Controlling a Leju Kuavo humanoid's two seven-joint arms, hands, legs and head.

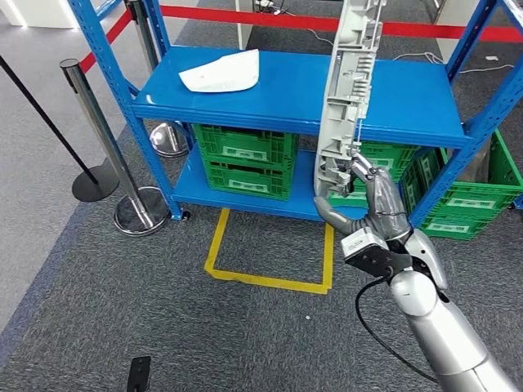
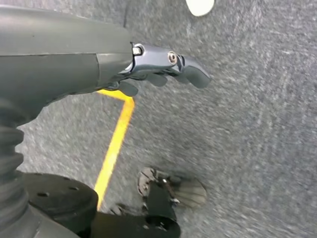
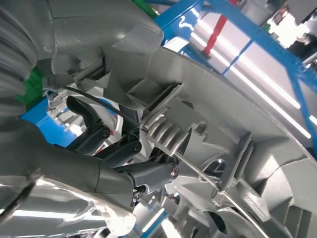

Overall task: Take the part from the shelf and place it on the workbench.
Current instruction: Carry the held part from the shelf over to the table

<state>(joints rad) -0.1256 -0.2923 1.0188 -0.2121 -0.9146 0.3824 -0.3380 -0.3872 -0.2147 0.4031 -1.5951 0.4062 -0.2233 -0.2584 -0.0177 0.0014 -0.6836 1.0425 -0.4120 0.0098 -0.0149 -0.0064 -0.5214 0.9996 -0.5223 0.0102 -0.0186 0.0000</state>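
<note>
A long grey plastic part (image 1: 346,94) with ribs and clips stands almost upright in front of the blue shelf (image 1: 407,102). My right hand (image 1: 373,200) grips its lower end, thumb and fingers wrapped around it. Close up in the right wrist view, the ribbed part (image 3: 232,148) fills the space past my right hand (image 3: 123,163), whose dark fingers (image 3: 153,176) press against it. My left hand (image 2: 164,64) hangs above the grey carpet, fingers nearly straight and holding nothing. A second white part (image 1: 221,72) lies on the shelf's upper board at the left.
Green crates (image 1: 247,159) sit on the shelf's lower board, another green crate (image 1: 475,196) at the right. Yellow tape (image 1: 265,278) marks a square on the carpet before the shelf. Chrome stanchions (image 1: 99,122) with red ribbon (image 1: 296,20) stand at the left and behind.
</note>
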